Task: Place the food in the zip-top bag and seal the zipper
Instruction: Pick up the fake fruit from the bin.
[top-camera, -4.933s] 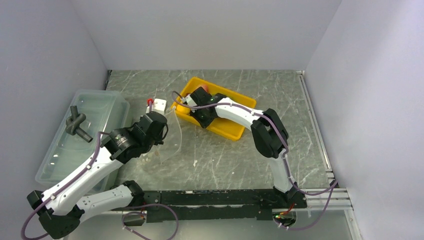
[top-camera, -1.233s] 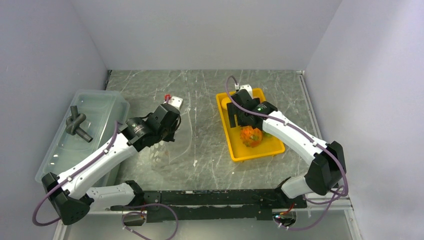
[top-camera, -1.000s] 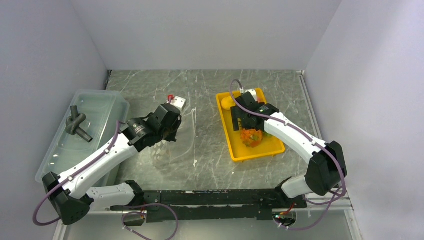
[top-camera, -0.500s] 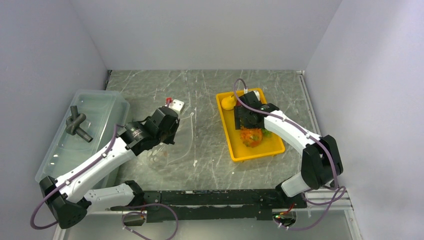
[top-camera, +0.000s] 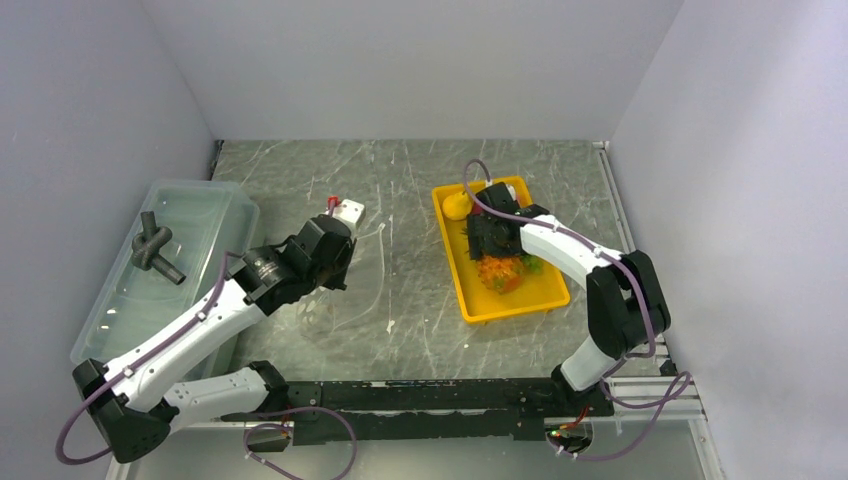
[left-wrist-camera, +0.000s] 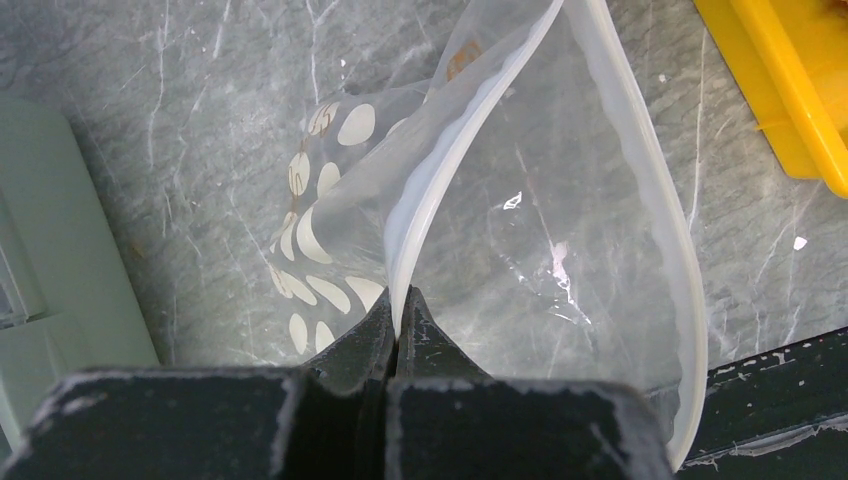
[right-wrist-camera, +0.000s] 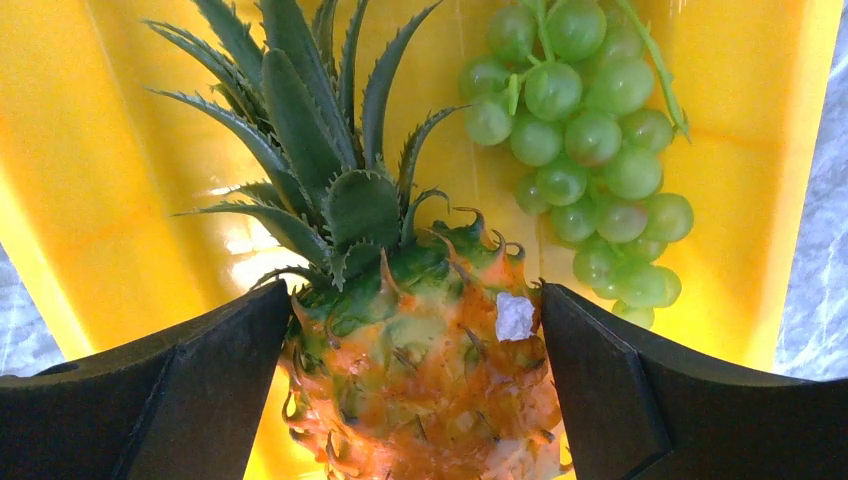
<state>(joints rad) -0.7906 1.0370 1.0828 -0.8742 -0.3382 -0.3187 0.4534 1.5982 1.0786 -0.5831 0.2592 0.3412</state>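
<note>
My left gripper (left-wrist-camera: 398, 300) is shut on the zipper (left-wrist-camera: 432, 175), pinching one whitish lip of the zip-top bag (left-wrist-camera: 520, 230). The clear, white-dotted bag hangs with its mouth gaping wide above the table (top-camera: 335, 295). The food lies in the yellow tray (top-camera: 490, 308). My right gripper (right-wrist-camera: 415, 300) is open and points down into the tray, one finger on each side of the orange pineapple (right-wrist-camera: 420, 390), whose green crown points away. The green grapes (right-wrist-camera: 580, 130) lie just right of the crown. A yellow-peach round fruit (top-camera: 456, 205) sits in the tray's far corner.
A translucent lidded bin (top-camera: 190, 215) stands at the left edge with a black knotted object (top-camera: 152, 250) on it. The dark frame rail (top-camera: 440, 395) runs along the near edge. Grey walls close in the left, back and right sides.
My right gripper has moved sideways over the pineapple until its fingers flank the fruit's body. The left arm has drawn slightly back with the bag still pinched.
</note>
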